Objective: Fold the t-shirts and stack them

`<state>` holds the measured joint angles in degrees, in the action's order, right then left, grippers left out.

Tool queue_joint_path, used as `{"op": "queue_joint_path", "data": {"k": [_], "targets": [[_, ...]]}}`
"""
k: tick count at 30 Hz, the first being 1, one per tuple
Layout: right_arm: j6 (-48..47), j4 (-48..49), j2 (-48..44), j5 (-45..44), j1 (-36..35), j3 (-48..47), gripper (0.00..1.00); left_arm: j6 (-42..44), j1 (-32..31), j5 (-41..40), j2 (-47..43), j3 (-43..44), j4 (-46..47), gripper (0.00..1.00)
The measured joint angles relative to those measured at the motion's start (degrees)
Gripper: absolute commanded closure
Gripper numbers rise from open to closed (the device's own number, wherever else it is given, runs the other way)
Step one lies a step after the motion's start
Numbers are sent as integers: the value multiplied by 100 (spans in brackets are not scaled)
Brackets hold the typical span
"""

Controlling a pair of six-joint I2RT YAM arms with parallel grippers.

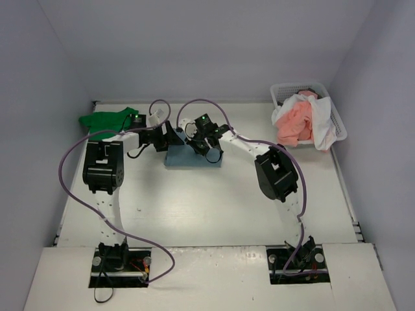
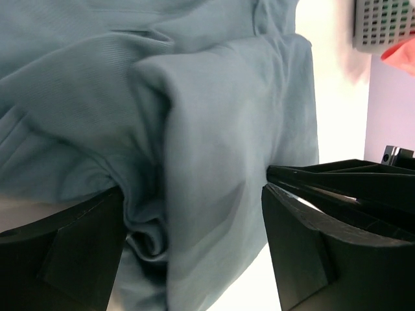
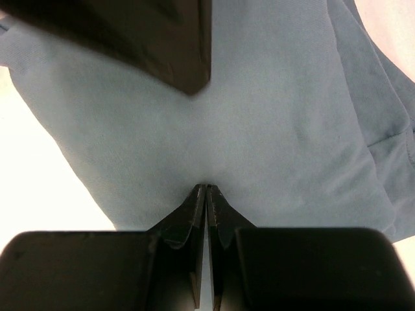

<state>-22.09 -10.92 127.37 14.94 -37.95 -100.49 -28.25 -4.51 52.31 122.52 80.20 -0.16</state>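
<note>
The half-folded blue-grey t-shirt lies lengthwise left to right on the table, its left end bunched between the left hand's wide-apart fingers, while the right hand, fingers together, touches its middle.

This looks like a robotics lab test cell — a bare white table boxed in by plain pale lavender walls. A white-and-black robot arm is bolted at its near left edge and a second one at its near right. Loose purple cables loop about — a white plastic mesh basket sits at the far right corner.
</note>
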Motion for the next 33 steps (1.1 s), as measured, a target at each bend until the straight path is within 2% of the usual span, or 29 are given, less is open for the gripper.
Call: {"op": "queue_joint_path", "data": {"k": [4, 5, 6, 7, 8, 9, 10, 22, 33], "targets": [[0, -2, 0, 35, 0, 0, 98, 61, -232, -118, -48, 2, -96, 26], [0, -2, 0, 44, 0, 0, 98, 61, -286, -140, -52, 2, -107, 30], [0, -2, -2, 52, 0, 0, 98, 66, -337, -162, -55, 2, -111, 38], [0, -2, -2, 59, 0, 0, 98, 74, -382, -192, -55, 0, -122, 68], [0, -2, -2, 61, 0, 2, 98, 74, -420, -262, -46, -9, -175, 86], [0, 0, -2, 63, 0, 0, 98, 72, -457, -321, -11, -31, -264, 97], [0, -2, -2, 81, 0, 0, 98, 57, -492, -297, 63, -50, -341, 100], [-11, -2, -17, 118, 0, 22, 98, 98, -490, -181, 90, 22, -597, 100], [-114, -2, -699, 70, 103, 356, 98, 828, -61, -691, 90, 1137, -2092, 100]]}}
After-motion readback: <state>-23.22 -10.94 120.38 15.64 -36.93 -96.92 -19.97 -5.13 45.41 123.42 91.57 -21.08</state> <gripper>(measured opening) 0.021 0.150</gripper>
